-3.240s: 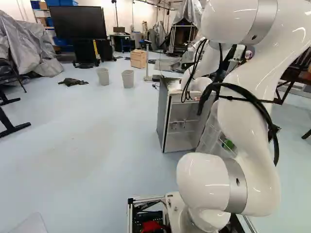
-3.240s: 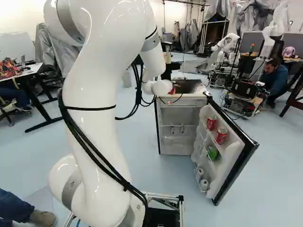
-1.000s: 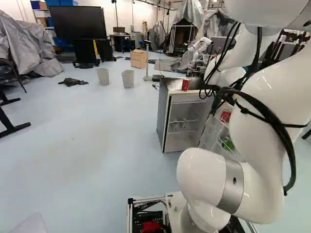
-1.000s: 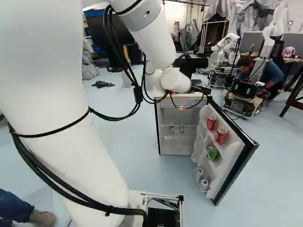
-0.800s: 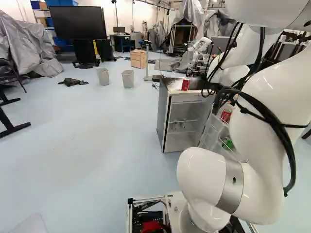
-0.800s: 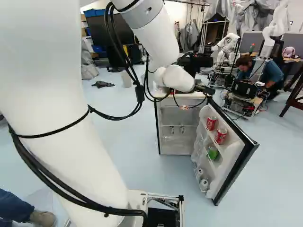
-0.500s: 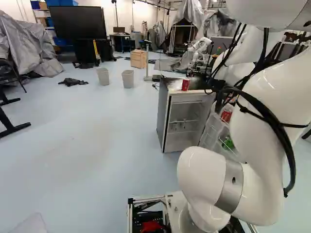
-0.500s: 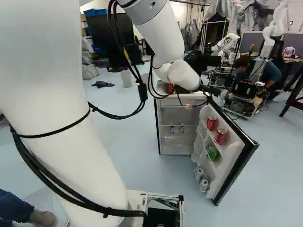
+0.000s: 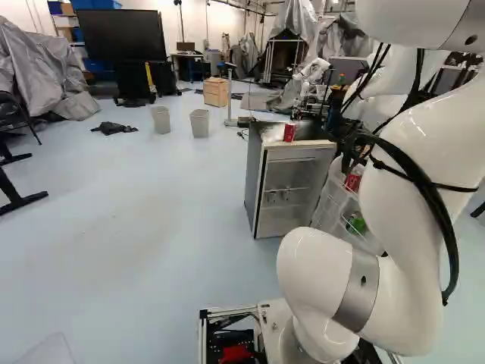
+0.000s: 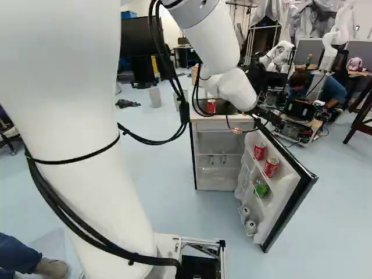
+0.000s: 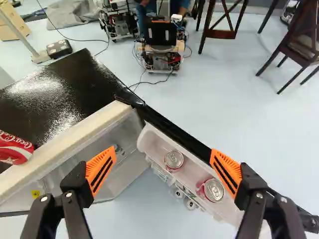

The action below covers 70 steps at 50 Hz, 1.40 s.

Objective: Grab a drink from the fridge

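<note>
The pincer is wide open and empty above the open fridge door. Right of the middle in the right base view, a near red can and a far red can sit on its top shelf. Next, it should line up with one, go down and squeeze.

Fridge: one, with one open door
Red cans: three; one red can on top of the fridge, two door cans inside the fridge's door
Green items: one, lower than the door cans in the fridge's door
Pale round-ended items: two, low in the fridge's door
Grey bins: two, beyond and left of the fridge in the left base view
Wooden boxes: one, farther off than the fridge
</note>
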{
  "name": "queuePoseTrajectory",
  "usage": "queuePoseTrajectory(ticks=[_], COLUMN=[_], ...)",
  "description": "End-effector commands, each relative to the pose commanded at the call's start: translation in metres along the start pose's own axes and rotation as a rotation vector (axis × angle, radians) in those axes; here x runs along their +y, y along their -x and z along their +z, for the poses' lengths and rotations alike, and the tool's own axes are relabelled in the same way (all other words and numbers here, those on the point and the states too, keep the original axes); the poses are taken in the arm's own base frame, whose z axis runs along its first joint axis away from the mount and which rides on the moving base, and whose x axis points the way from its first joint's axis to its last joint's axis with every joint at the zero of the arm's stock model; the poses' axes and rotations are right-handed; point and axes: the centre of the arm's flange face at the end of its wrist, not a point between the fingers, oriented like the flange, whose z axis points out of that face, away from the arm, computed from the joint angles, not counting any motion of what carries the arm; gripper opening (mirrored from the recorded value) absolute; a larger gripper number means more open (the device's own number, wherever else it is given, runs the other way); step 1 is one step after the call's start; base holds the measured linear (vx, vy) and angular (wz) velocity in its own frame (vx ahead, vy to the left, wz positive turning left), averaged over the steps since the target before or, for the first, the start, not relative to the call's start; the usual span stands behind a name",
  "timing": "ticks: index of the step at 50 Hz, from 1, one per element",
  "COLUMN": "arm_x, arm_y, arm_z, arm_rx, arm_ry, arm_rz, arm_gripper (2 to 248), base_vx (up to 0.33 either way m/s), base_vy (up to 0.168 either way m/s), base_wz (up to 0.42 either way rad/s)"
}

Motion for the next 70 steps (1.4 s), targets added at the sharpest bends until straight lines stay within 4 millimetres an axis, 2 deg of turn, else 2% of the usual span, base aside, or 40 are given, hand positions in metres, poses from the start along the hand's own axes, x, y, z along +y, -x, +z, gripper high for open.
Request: queuePoseTrajectory(ticks=[29, 70], arm_x=[0.035, 0.087], arm_y=[-0.011, -0.040], arm_z=[0.029, 0.070], arm_rx=[-0.136, -0.146], arm_ry=[0.049, 0.102], arm_rz=[0.150, 0.242], arm_gripper=[247, 247], base_vx=[0.000, 0.000], base_vy=[0.000, 0.000], base_wz=[0.000, 0.000])
